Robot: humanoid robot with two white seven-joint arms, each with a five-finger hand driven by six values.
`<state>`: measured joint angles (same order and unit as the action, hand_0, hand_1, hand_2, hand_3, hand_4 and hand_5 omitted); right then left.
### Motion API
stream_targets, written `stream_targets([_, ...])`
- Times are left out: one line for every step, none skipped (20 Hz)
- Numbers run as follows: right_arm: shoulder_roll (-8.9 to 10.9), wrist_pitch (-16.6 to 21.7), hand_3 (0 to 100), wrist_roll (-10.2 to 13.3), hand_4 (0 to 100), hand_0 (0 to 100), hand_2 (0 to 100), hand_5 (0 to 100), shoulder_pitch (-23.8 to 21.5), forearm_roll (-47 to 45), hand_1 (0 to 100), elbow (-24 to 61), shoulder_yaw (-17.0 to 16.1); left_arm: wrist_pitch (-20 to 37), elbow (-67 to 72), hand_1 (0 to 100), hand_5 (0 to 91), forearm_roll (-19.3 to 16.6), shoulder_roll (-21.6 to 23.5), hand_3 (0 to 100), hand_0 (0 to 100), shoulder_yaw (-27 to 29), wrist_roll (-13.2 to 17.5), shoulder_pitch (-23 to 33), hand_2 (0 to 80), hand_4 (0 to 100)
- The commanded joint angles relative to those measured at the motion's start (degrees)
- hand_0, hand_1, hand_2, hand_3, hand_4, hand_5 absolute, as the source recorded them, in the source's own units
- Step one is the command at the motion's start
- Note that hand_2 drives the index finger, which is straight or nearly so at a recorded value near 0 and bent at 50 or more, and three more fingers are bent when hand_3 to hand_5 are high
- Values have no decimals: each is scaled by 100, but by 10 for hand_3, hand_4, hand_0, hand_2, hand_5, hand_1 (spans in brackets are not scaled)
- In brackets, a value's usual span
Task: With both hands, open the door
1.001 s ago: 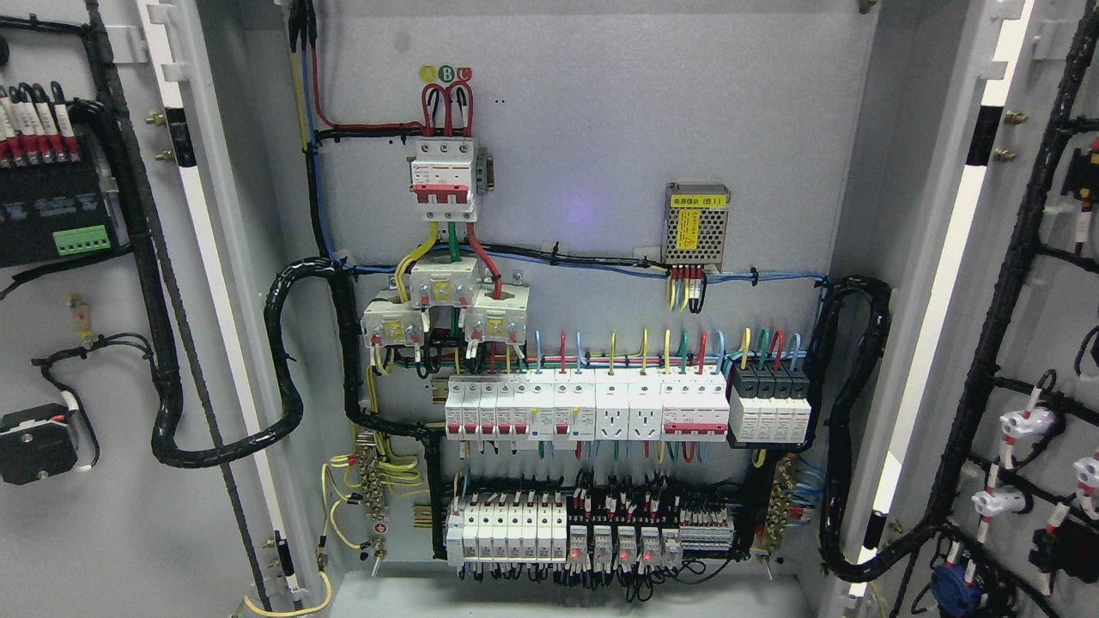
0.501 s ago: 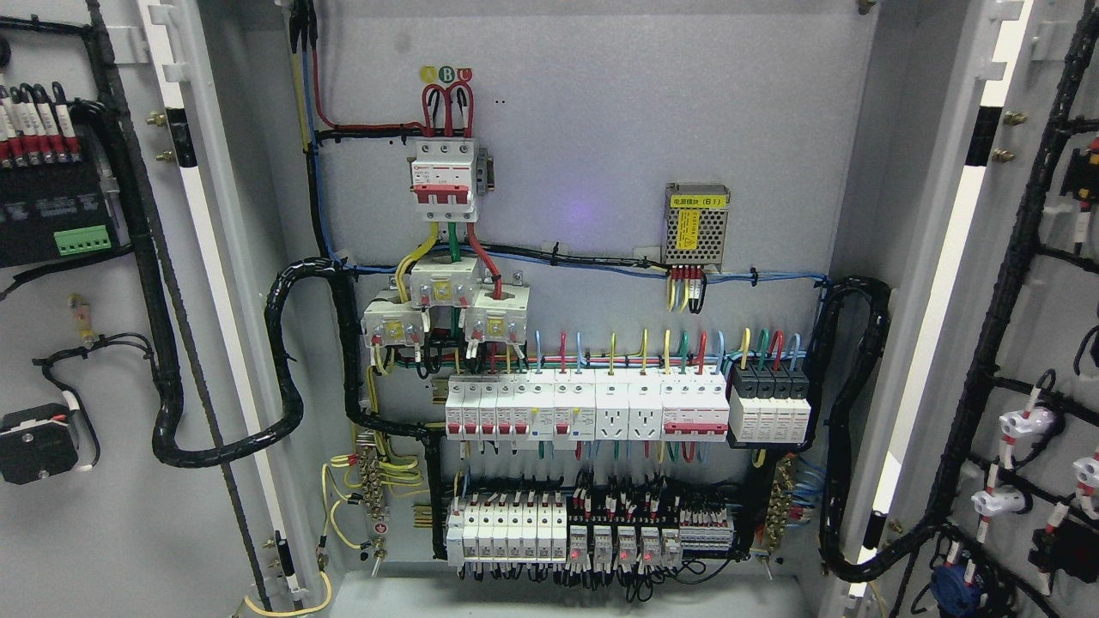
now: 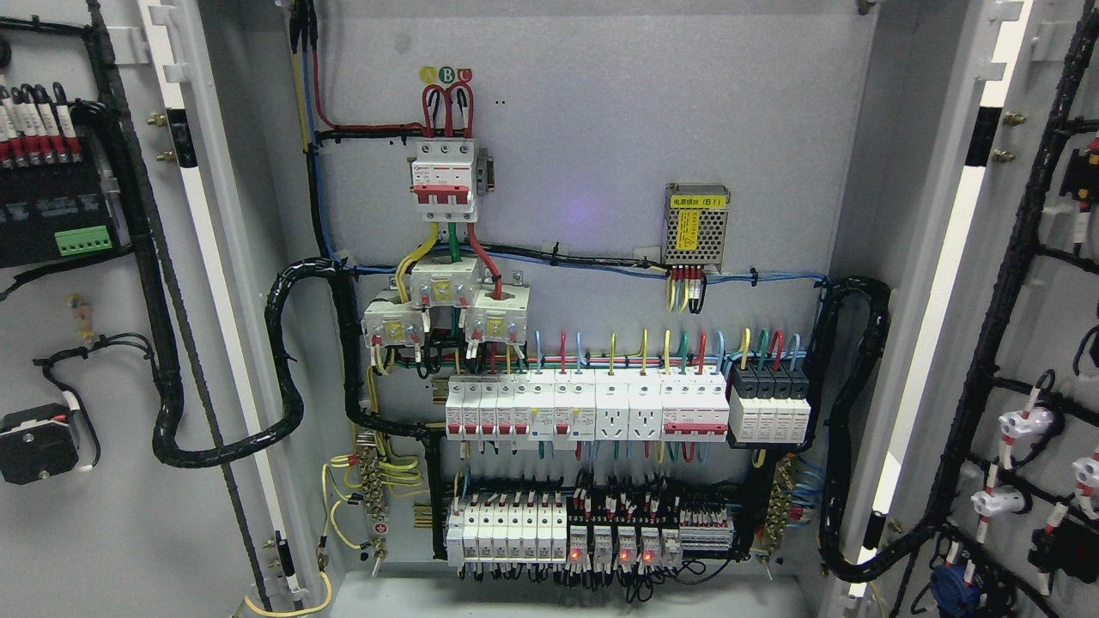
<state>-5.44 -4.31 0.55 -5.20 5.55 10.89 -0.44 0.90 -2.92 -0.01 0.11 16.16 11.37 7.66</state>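
Both grey cabinet doors stand swung wide. The left door [image 3: 77,532] shows its inner face at the picture's left, with black cable looms and a green terminal block [image 3: 83,241]. The right door [image 3: 1043,326] shows its inner face at the right, with black wiring and white lamp sockets [image 3: 1022,422]. Between them the cabinet's back panel [image 3: 601,112] is exposed. Neither of my hands nor any arm appears in the head view.
On the back panel sit a red and white main breaker [image 3: 443,180], a yellow-labelled power module [image 3: 697,223], a row of white breakers [image 3: 584,410] and a lower row of relays with red lights [image 3: 610,536]. Thick black cable bundles [image 3: 288,360] loop to each door.
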Motion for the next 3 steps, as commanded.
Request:
stream_targets([-62, -43, 0, 24, 0, 0, 0, 0, 2, 33, 0, -694, -79, 69, -182, 0, 0, -87, 156, 0, 0, -34, -30, -19, 0, 0])
stream_targets([-45, -70, 0, 32, 0, 0, 0, 0, 2, 33, 0, -702, -79, 77, -209, 0, 0, -78, 156, 0, 0, -60, -30, -36, 0, 0])
stream_targets([-45, -140, 0, 33, 0, 0, 0, 0, 2, 33, 0, -702, -79, 77, -218, 0, 0, -78, 147, 0, 0, -60, -39, -36, 0, 0])
